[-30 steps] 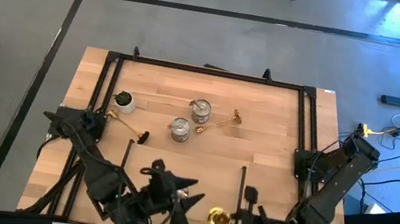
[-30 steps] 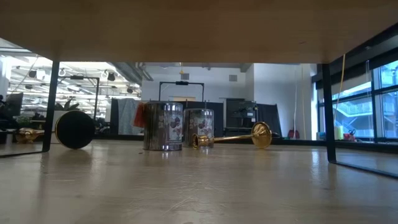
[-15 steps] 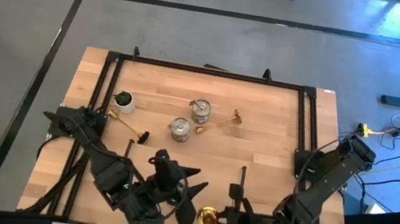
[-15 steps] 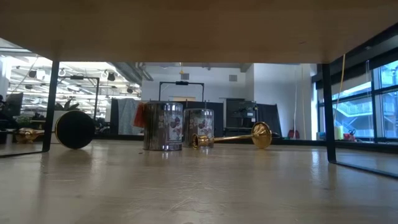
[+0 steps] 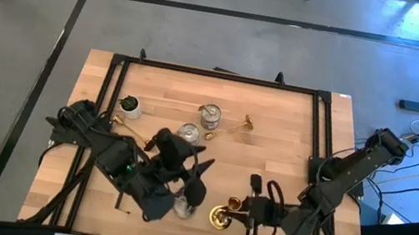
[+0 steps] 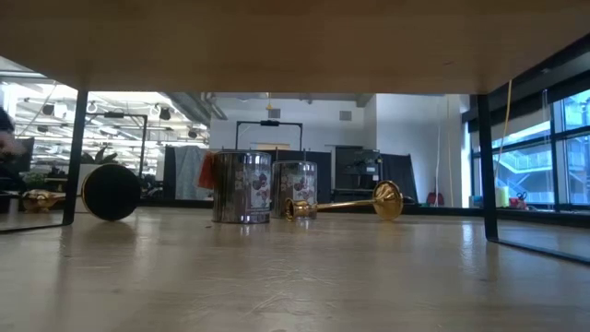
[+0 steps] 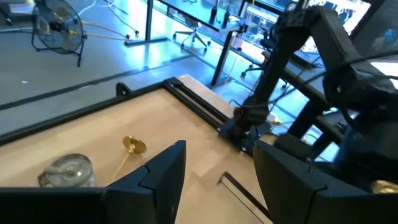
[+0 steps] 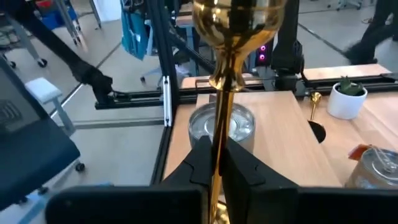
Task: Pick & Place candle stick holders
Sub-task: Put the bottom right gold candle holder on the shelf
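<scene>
From above I see the wooden desk [image 5: 287,159] ringed by a black rail frame [image 5: 216,75], grey floor beyond it. Near the left edge sits a small white pot with a green plant [image 5: 130,106], and just beside it a gold holder [image 5: 130,130] lies flat, its dark round base toward the middle. My left arm reaches in from the near left corner; the left pincer [image 5: 186,198] hangs over the near middle of the desk with its fingers [image 7: 163,174] partly apart, and a silver holder [image 5: 183,207] shows below its body, behind the fingers. Two squat silver holders [image 5: 209,116] stand upright close together at the desk's centre, one partly hidden by the left arm, and a second gold holder [image 5: 235,126] lies flat just to their right, touching neither as far as I can judge. Toward the near right, the right pincer [image 5: 232,214] is clamped narrowly on the slim stem of a third gold holder [image 8: 231,37], held roughly upright over the near edge beside the left pincer. The far right quarter of the desk is bare wood. Across the desk at its own height I see an open workshop with windows [image 6: 567,148] on the right.
</scene>
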You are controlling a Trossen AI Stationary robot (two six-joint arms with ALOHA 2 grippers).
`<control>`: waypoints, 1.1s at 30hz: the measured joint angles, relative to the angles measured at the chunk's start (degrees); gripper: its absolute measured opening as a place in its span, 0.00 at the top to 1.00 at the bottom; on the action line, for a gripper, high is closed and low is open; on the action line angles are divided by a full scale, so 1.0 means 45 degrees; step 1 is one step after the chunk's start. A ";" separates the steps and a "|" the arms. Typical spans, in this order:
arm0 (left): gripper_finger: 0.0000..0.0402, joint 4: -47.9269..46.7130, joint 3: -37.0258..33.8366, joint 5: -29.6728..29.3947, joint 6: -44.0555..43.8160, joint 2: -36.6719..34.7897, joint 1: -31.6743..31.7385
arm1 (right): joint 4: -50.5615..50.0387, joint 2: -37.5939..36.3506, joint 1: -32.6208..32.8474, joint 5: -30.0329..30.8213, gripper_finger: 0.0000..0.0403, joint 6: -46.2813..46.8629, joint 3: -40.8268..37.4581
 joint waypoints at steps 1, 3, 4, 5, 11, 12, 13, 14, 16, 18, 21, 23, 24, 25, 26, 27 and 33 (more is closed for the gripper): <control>0.54 0.0004 0.0000 -0.0014 0.0094 -0.0069 0.0097 | -0.0123 -0.0015 0.0037 0.0028 0.96 -0.0016 -0.0006; 0.54 -0.0047 0.0000 -0.0009 0.0264 -0.0188 0.0249 | -0.0363 0.0003 0.0063 0.0004 0.96 -0.0034 -0.0043; 0.54 -0.0058 0.0000 0.0008 0.0346 -0.0221 0.0339 | -0.0428 0.0009 0.0072 -0.0046 0.96 0.0003 -0.0044; 0.54 -0.0053 0.0000 0.0033 0.0424 -0.0258 0.0454 | -0.0440 0.0006 0.0109 -0.0080 0.96 0.0008 -0.0044; 0.54 -0.0038 0.0000 -0.0008 0.0704 -0.0364 0.0540 | -0.0619 0.0018 0.0355 0.0218 0.96 -0.0217 -0.0044; 0.54 -0.0034 0.0000 0.0001 0.0695 -0.0360 0.0531 | -0.0648 0.0052 0.0352 0.0201 0.96 -0.0248 -0.0044; 0.54 -0.0029 0.0000 0.0001 0.0695 -0.0360 0.0527 | -0.0679 0.0088 0.0350 0.0149 0.96 -0.0248 -0.0044; 0.54 -0.0019 0.0000 -0.0004 0.0691 -0.0360 0.0532 | -0.0754 0.0116 0.0354 0.0092 0.96 -0.0246 -0.0044; 0.54 -0.0019 0.0000 -0.0016 0.0680 -0.0360 0.0536 | -0.0727 0.0190 0.0365 0.0068 0.96 -0.0248 -0.0044; 0.54 -0.0019 0.0000 -0.0080 0.0676 -0.0360 0.0536 | -0.0712 0.0262 0.0455 0.0082 0.96 -0.0238 -0.0044; 0.54 -0.0015 0.0000 -0.0135 0.0722 -0.0357 0.0532 | -0.0684 0.0392 0.0592 0.0135 0.96 -0.0233 -0.0044; 0.54 -0.0015 0.0000 -0.0135 0.0826 -0.0355 0.0527 | -0.0729 0.0531 0.0731 0.0453 0.96 -0.0228 -0.0044; 0.54 -0.0015 0.0000 -0.0156 0.0907 -0.0355 0.0527 | -0.0732 0.0656 0.0792 0.0691 0.96 -0.0228 -0.0044; 0.54 -0.0015 0.0000 -0.0181 0.0956 -0.0355 0.0529 | -0.0756 0.0771 0.0851 0.0913 0.96 -0.0236 -0.0044; 0.54 -0.0008 -0.0009 -0.0233 0.0962 -0.0355 0.0532 | -0.0806 0.0865 0.0905 0.1070 0.96 -0.0240 -0.0044; 0.54 0.0052 -0.0074 -0.0273 0.0955 -0.0355 0.0532 | -0.0798 0.0912 0.0934 0.1127 0.96 -0.0243 -0.0044; 0.54 0.0126 -0.0131 -0.0160 0.0889 -0.0335 0.0532 | -0.0475 0.0903 0.0962 0.1146 0.96 -0.0348 -0.0039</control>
